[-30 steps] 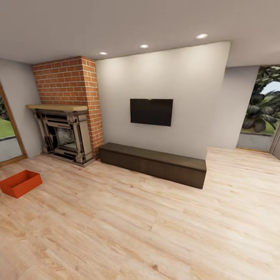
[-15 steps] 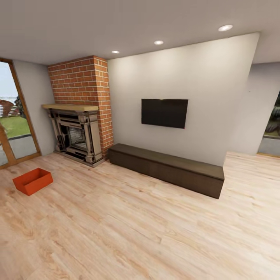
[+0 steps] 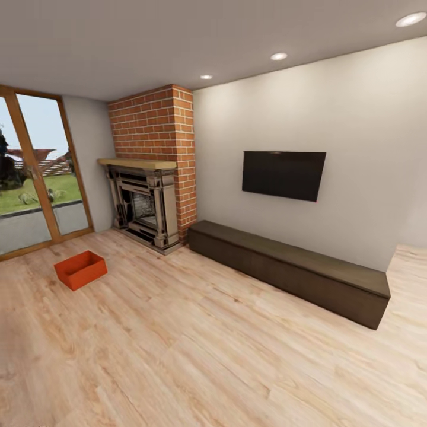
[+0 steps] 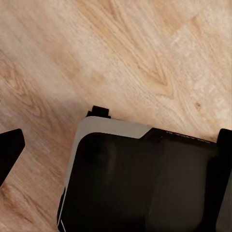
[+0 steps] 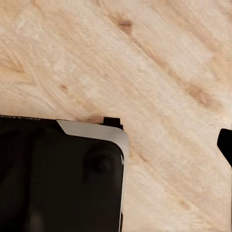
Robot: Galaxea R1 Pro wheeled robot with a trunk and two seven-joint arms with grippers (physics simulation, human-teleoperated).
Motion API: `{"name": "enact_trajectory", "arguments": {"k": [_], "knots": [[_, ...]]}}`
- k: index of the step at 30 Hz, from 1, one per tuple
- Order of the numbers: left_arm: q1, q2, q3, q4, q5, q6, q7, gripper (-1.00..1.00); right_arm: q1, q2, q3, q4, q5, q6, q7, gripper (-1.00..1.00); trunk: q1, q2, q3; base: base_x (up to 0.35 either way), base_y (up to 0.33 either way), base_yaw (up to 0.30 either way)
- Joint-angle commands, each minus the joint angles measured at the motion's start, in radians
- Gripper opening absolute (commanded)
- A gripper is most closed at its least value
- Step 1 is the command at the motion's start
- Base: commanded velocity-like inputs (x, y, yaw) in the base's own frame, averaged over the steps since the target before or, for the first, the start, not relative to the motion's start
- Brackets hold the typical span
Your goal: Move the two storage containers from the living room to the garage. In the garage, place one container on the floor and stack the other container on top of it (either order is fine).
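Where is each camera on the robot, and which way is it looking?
Head view: sits high on the robot, faces forward across the living room at the bin, fireplace, TV and bench; no body part of its own in it.
Left wrist view: on the left arm, looks down at the wood floor and the robot's dark base.
Right wrist view: on the right arm, looks down at the floor and base.
Both wrist views share the base; all three share the plank floor.
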Motion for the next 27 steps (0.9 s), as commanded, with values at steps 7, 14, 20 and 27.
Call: {"name": "enact_trajectory", "arguments": {"k": [7, 14, 20, 27], "knots": [[0.000, 0.000, -0.008, 0.000, 0.009, 0.003, 0.001, 1.00, -0.001, 0.000, -0.002, 0.003, 0.010, -0.006, 0.001, 1.00, 0.001, -0.001, 0.000, 0.323, 0.000, 0.273], [0.000, 0.000, -0.008, 0.000, 0.009, 0.002, 0.001, 1.00, -0.001, -0.002, -0.003, 0.003, 0.009, -0.006, 0.001, 1.00, 0.001, -0.001, 0.000, 0.323, 0.000, 0.257], [0.000, 0.000, -0.008, 0.000, 0.009, 0.002, 0.001, 1.00, -0.001, -0.004, 0.000, 0.003, 0.011, -0.005, 0.003, 1.00, 0.001, -0.001, 0.000, 0.323, 0.000, 0.035], [0.000, 0.000, -0.008, 0.000, 0.009, 0.002, 0.001, 1.00, -0.001, -0.009, 0.006, -0.001, 0.015, -0.006, 0.001, 1.00, 0.001, -0.001, 0.000, 0.323, 0.000, 0.002]]}}
